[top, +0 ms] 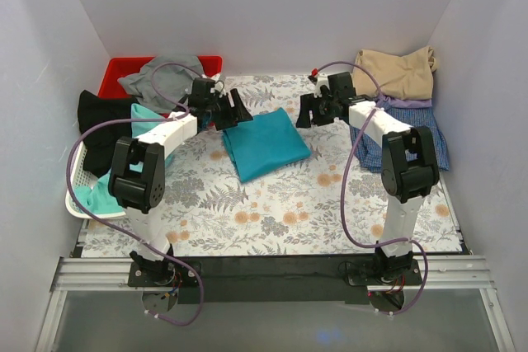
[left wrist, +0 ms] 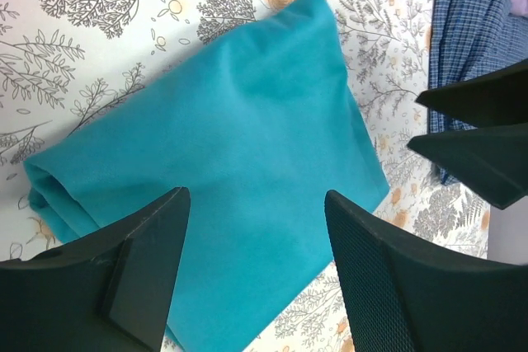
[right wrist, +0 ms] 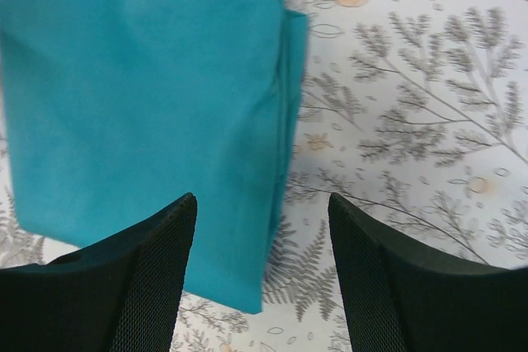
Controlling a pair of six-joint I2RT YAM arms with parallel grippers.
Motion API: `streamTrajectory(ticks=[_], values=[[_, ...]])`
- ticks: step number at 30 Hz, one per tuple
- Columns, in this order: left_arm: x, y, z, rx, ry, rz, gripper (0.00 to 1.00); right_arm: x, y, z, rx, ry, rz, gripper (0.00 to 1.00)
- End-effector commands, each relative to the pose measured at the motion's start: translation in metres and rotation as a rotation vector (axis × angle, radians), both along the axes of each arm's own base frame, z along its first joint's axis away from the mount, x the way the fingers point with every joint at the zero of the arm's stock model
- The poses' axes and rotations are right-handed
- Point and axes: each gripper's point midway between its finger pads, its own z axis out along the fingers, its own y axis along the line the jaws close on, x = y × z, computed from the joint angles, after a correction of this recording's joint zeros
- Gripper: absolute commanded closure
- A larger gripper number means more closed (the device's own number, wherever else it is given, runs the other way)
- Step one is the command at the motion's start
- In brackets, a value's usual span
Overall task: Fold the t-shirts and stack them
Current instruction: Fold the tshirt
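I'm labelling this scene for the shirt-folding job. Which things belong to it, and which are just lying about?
Belong to the job:
- folded teal shirt
- tan shirt
- checked shirt
- black shirt
- grey shirt

Just lying about:
- red bin
- white basket
- floral table cover

Two white-and-black arms point(top: 169, 131), looping purple cables point(top: 69, 172), black wedge-shaped fingers point(right wrist: 148, 286) with mesh-textured inner faces.

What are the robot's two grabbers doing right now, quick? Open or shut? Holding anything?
Left gripper: open, holding nothing, above the folded teal t-shirt.
Right gripper: open, holding nothing.
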Motion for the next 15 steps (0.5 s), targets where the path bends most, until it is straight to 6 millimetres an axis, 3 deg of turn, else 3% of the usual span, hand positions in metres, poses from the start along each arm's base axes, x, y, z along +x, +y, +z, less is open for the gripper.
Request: streamTrajectory(ticks=[1, 8, 14, 15], values=[[-0.016, 0.009, 0.009, 0.003, 0.001, 0.026, 0.35, -0.008, 0.031, 0.009, 0.095, 0.004, 0.104, 0.30], [-0.044, 0.018, -0.018, 0.012, 0.105, 0.062, 0.35, -0.001, 0.036, -0.001, 0.092, 0.006, 0.125, 0.27], [-0.056, 0.030, -0.018, 0.036, 0.122, 0.127, 0.34, 0.010, 0.034, -0.007, 0.105, 0.010, 0.139, 0.24], [-0.063, 0.034, -0.026, 0.047, 0.141, 0.138, 0.34, 0.013, 0.032, -0.008, 0.106, 0.011, 0.136, 0.24]])
